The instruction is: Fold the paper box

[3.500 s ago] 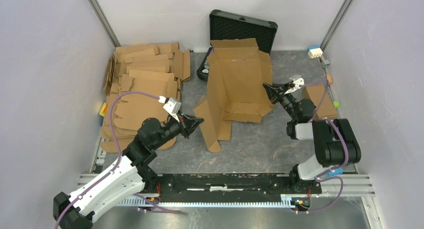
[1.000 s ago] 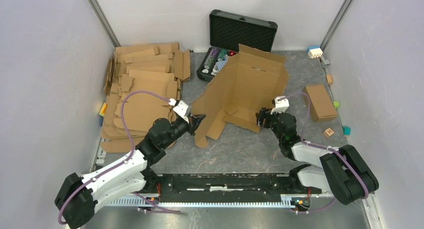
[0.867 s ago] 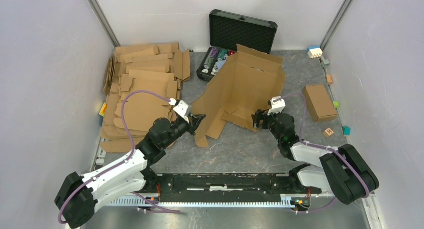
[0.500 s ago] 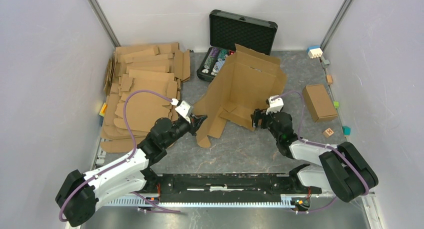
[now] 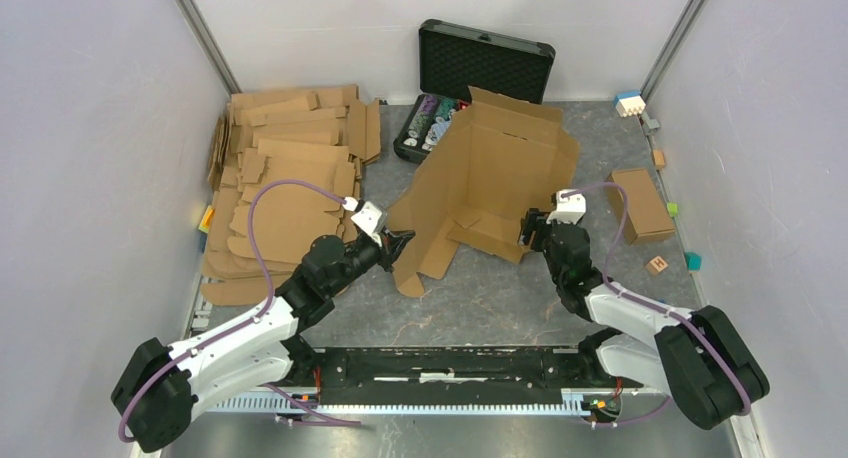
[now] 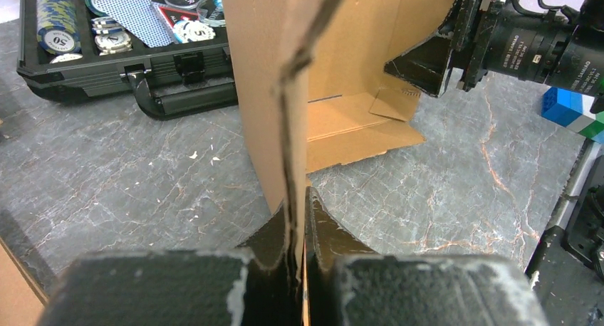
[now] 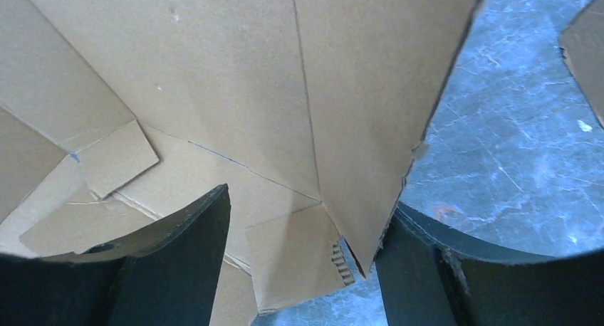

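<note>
On the counter (image 5: 500, 298), the paper box (image 5: 495, 173) is pinched at its left flap by the left pincer (image 5: 399, 240), while the spread right pincer (image 5: 528, 229) should be closed squarely over the right wall.

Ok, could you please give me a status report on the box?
Left claw shut on paper box flap. Right claw open, straddling its wall edge. Black case just behind.

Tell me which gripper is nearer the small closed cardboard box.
Right. The right gripper is at the paper box's right wall, close to the small box; the left gripper clamps the far left flap.
</note>
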{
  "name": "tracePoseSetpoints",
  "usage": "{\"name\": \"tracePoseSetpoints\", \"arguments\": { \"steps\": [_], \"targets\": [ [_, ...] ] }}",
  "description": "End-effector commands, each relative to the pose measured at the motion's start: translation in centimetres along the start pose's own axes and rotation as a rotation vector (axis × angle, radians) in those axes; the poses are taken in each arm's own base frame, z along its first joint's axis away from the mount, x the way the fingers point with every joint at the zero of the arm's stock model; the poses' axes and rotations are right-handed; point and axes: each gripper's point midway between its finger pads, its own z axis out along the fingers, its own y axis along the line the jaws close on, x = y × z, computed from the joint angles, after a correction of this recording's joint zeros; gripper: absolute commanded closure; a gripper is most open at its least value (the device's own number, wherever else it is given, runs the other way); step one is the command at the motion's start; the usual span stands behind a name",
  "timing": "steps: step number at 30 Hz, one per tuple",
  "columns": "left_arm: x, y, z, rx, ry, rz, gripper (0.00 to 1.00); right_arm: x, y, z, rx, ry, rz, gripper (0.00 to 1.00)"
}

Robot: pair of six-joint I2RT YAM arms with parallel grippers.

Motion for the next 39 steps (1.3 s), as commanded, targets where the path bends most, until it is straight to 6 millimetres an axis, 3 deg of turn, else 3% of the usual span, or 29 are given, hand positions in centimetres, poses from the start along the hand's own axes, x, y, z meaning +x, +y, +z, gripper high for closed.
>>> {"name": "tracePoseSetpoints", "arguments": {
  "steps": [1,4,8,12,16,23,28,33,39],
  "targets": [
    [-0.5,-0.4,0.2,0.021,-0.011,0.043,0.92,-0.4,-1.5,-0.5,0.084,-0.017,0.014,0.24],
    [-0.5,-0.4,0.1,0.020,-0.011,0.045,0.92,-0.5,-2.1,-0.6,0.118,-0.022,0.017,0.22],
    [-0.5,-0.4,0.1,0.021,-0.011,0.045,0.92,-0.6,-1.6,-0.7,0.082,-0.026,0.008,0.32],
    [-0.6,-0.5,0.1,0.021,-0.012,0.045,0.92,-0.7,-1.5,-1.3,0.058,-0.049,0.002,0.35],
    [-0.6,-0.5,0.1,0.025,-0.013,0.045,0.92,-0.7,0.2,-1.4,-0.050,-0.057,-0.030,0.38],
    [-0.6,-1.5,0.1,0.078,-0.013,0.050,0.92,-0.1,3.5,-1.0,-0.212,-0.017,-0.080,0.29],
    [-0.4,-1.7,0.3,0.090,-0.007,0.054,0.92,1.2,5.1,-0.7,-0.277,0.050,-0.116,0.09],
    [-0.4,-1.6,0.4,0.082,-0.005,0.058,0.92,1.5,6.7,-1.2,-0.367,0.058,-0.172,0.04],
    [-0.2,-1.7,0.5,0.088,0.003,0.057,0.92,2.1,6.9,-0.5,-0.340,0.109,-0.172,0.02]
  ]
}}
